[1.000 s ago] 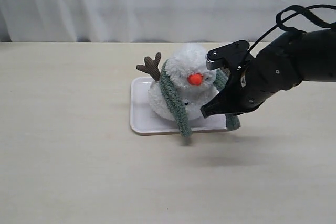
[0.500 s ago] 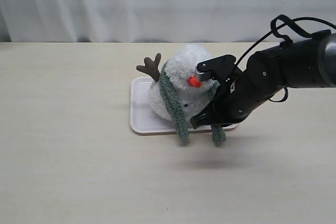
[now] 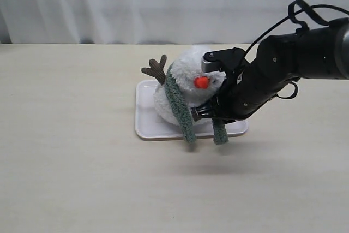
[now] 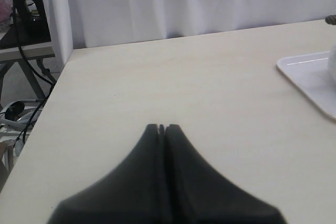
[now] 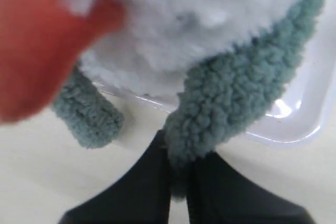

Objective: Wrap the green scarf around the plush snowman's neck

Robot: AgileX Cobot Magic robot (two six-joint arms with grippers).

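The plush snowman (image 3: 185, 75) leans on a white tray (image 3: 158, 129), orange nose facing forward; up close its white fur (image 5: 199, 19) shows in the upper part of the right wrist view. The green scarf (image 3: 179, 107) runs over its neck, one strand hanging down the front left. My right gripper (image 3: 211, 114) is in front of the body, just below the nose, and is shut on the other strand (image 5: 236, 98), whose end dangles below the fingers (image 3: 220, 133). The free end (image 5: 86, 116) hangs beside it. My left gripper (image 4: 163, 128) is shut and empty over bare table, away from the snowman.
A brown twig arm (image 3: 155, 68) sticks up at the snowman's left. The tray's corner (image 4: 310, 74) shows in the left wrist view, as does the table's edge (image 4: 52, 87) with cables and a stand beyond. A white curtain hangs behind the table.
My right gripper has moved left across the snowman's front with the scarf end, bringing that strand from the right side to hang close to the other strand.
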